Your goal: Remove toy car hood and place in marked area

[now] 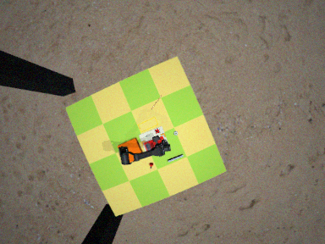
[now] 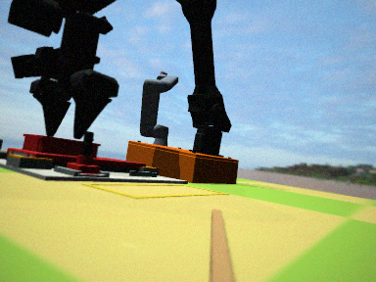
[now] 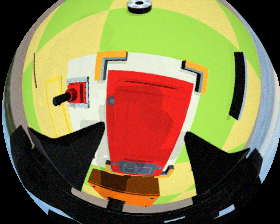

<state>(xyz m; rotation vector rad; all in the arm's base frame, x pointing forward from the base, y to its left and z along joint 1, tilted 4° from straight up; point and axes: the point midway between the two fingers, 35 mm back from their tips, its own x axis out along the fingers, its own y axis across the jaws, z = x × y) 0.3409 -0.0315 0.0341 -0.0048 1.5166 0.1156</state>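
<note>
Hand [image 2: 69, 119]: open, empty, poised above the red hood [image 3: 146, 118] of the toy car [image 2: 59, 159]; yellow-outlined marked area [image 2: 152, 190] alongside.

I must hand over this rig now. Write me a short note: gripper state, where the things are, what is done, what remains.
Gripper: open, holding nothing, hanging above the toy car, not touching it.
Hood: red, on the car, right below the wrist camera.
Marked area: yellow outline on the table beside the car, nothing inside it.
Done: approach from above.
Left: descend, grasp the hood, lift it off, set it in the outline, release and back off.
</note>
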